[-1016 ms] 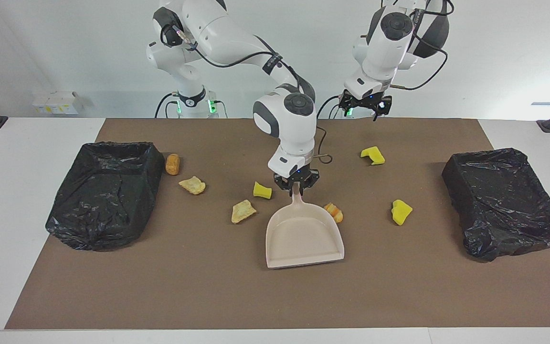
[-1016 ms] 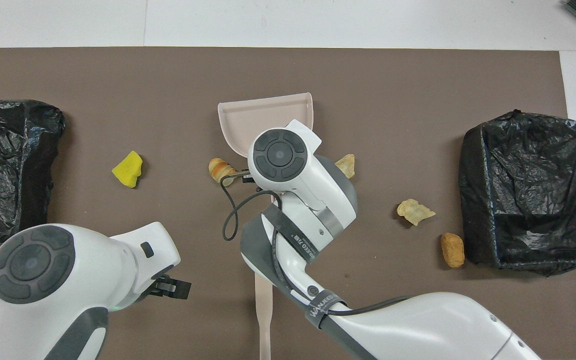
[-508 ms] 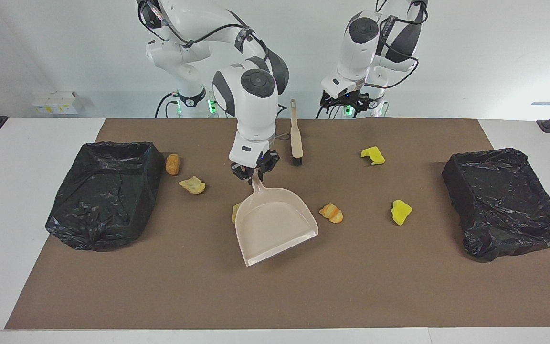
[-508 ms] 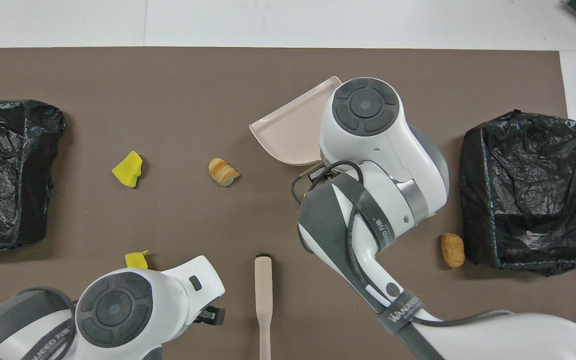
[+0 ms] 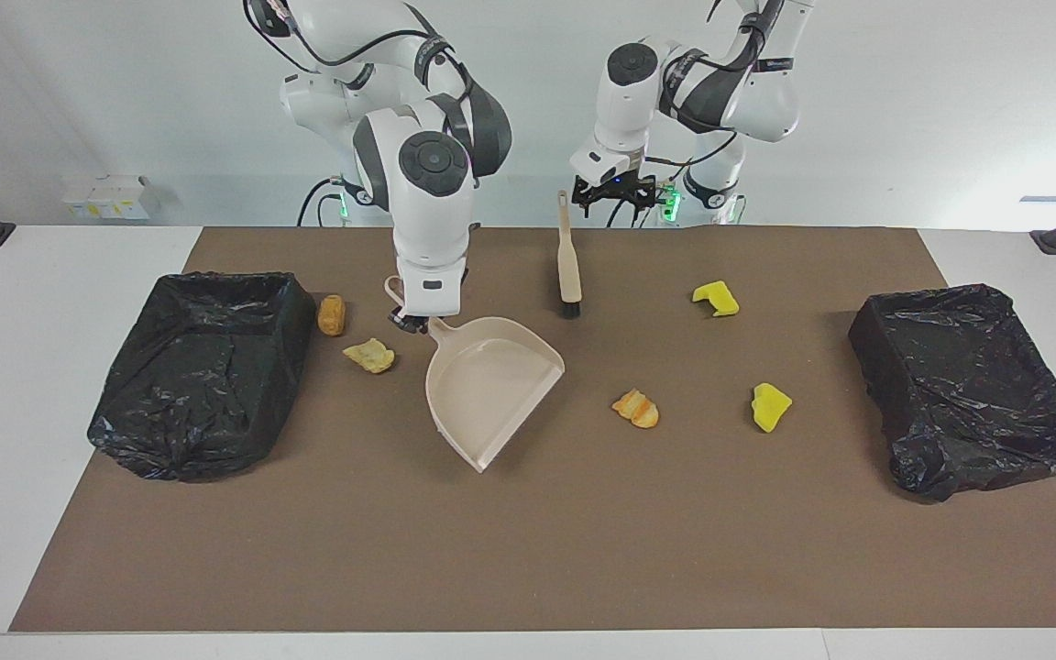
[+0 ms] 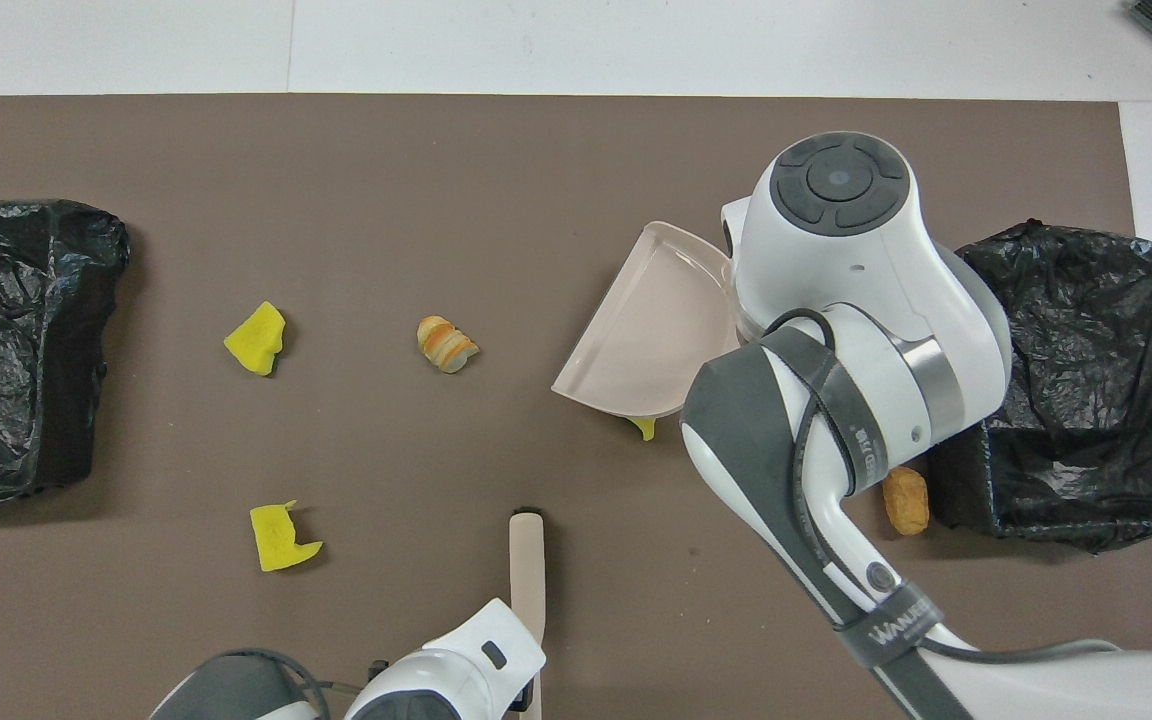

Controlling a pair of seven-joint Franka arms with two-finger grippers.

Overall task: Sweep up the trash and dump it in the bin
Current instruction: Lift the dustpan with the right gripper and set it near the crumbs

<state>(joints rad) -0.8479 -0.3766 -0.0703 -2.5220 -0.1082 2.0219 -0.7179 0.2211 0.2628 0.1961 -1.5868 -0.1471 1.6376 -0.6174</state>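
Carried toward the right arm's end of the table over the last second, the dustpan [image 5: 491, 385] now hangs tilted in the air, its mouth turned toward the middle of the mat [image 5: 528, 550], and the left gripper [image 5: 617, 194] has swung across to hover over the handle end of the brush [image 5: 568, 266].

Closest to the robots, the brush lies on the mat with its bristles pointing away from them. The left gripper's fingers are spread wide and hold nothing.

A little farther out lies a yellow foam piece [image 5: 716, 298] toward the left arm's end, and a brown lump [image 5: 331, 314] just beside the bin [image 5: 207, 367] at the right arm's end. The right gripper [image 5: 411, 321] is clamped on the dustpan's handle, over the mat near a tan crusty bit [image 5: 369, 355]. In the overhead view a sliver of another yellow piece [image 6: 643, 427] shows under the dustpan's edge.

Farther still sit an orange-striped pastry piece [image 5: 636, 408] and a second yellow foam piece [image 5: 770, 406], well apart from each other. A second bin [image 5: 968, 394] stands at the left arm's end. All visible trash is on the mat, none in a bin.
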